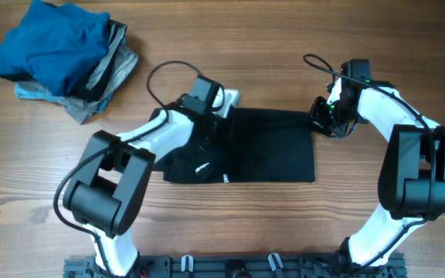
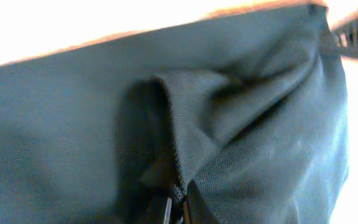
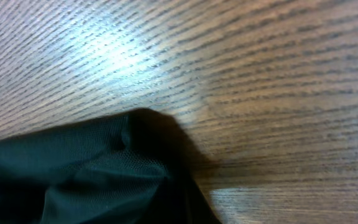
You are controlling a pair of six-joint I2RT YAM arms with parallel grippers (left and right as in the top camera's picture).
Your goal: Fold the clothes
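The black T-shirt (image 1: 269, 147) lies in a folded rectangle at the table's middle, with a small white tag (image 1: 225, 178) at its front edge. My left gripper (image 1: 221, 108) is at the shirt's middle, toward its far edge. In the left wrist view its jaws (image 2: 178, 208) are shut on a pinched ridge of the fabric (image 2: 260, 124). My right gripper (image 1: 321, 117) is at the shirt's far right corner. In the right wrist view that corner (image 3: 73, 168) bunches up into the jaws (image 3: 191, 211), whose fingers are lost in the dark cloth.
A pile with a bright blue garment (image 1: 52, 42) on grey ones (image 1: 103, 85) sits at the far left corner of the wooden table (image 1: 361, 46). The arm bases stand along the front edge.
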